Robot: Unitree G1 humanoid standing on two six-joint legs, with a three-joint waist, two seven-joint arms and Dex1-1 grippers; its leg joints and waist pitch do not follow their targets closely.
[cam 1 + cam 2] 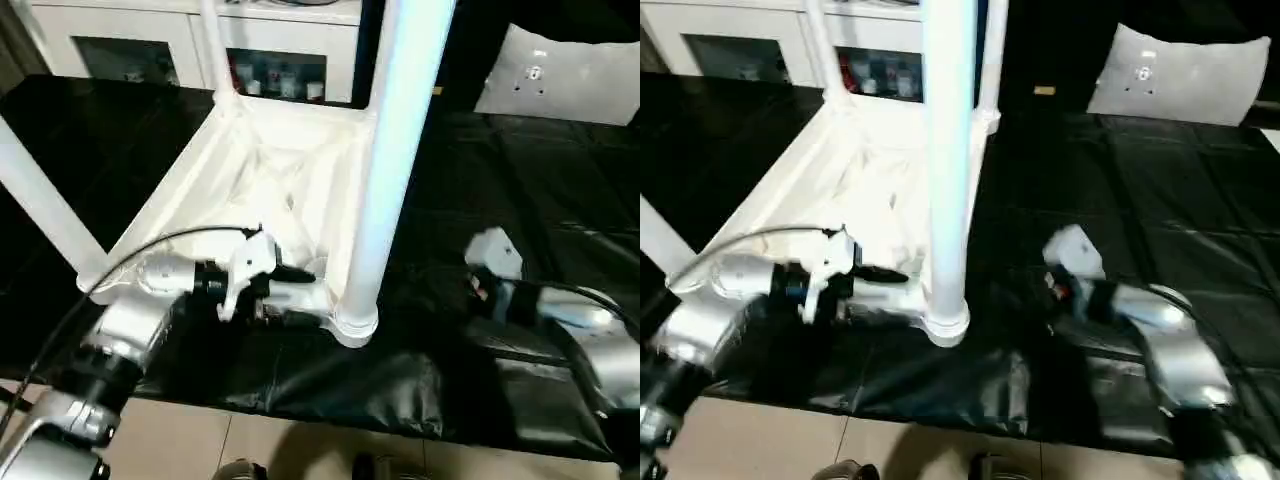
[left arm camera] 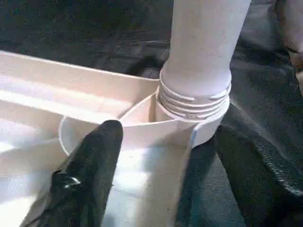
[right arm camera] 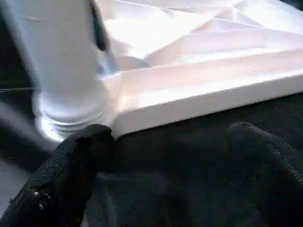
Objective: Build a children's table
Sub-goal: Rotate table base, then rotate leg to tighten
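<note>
Two silver forearms reach over the near edge of a bench (image 1: 560, 180) draped in black sheeting, where the children's table (image 1: 270, 190) lies upside down, ribbed underside up. Nearest the camera, the left gripper (image 1: 290, 290) lies along the tabletop's near rim, its black fingers (image 2: 90, 170) set wide apart astride that rim, one inside the frame and the other on the outside against the dark cover, both pointing at the corner socket (image 1: 355, 325) just beyond their tips. A long white leg (image 1: 395, 150) stands upright in that socket, a few turns of its thread (image 2: 194, 101) showing above the socket's lip in the left wrist view. Well off to the other side of the leg, the right gripper (image 3: 165, 156) rests low on the black sheeting, its two fingers (image 3: 71, 165) spread wide and holding nothing, aimed at the same corner from outside the rim. Beyond both grippers, more legs rise from the tabletop's left and far corners. Farther still, a white cabinet (image 1: 200, 50) with glass doors stands past the bench, and a pale grey cushion (image 1: 1180, 70) lies at the far right.
</note>
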